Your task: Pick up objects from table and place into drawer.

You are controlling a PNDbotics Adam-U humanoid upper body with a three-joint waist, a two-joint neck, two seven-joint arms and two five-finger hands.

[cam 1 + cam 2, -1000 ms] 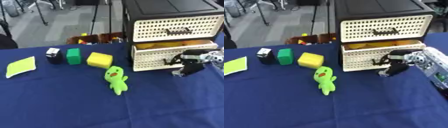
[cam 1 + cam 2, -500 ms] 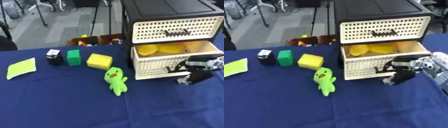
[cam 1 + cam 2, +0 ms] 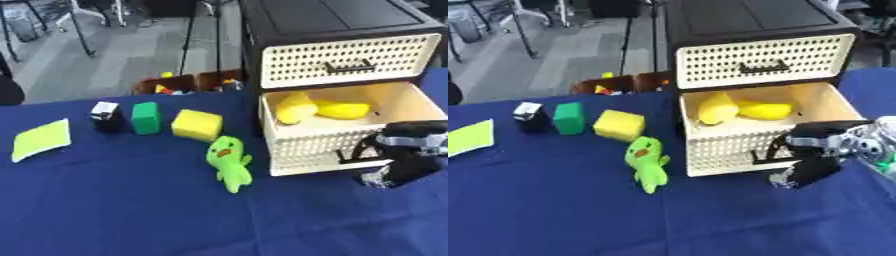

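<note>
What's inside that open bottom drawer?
The lower drawer holds two yellow items lying side by side, toward its left and middle. Its front wall hides the drawer floor nearest the camera. The right hand is at its handle.

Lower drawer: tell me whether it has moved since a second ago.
Yes. The lower drawer has slid out toward the camera from the cabinet, pulled by the right hand at its front.
</note>
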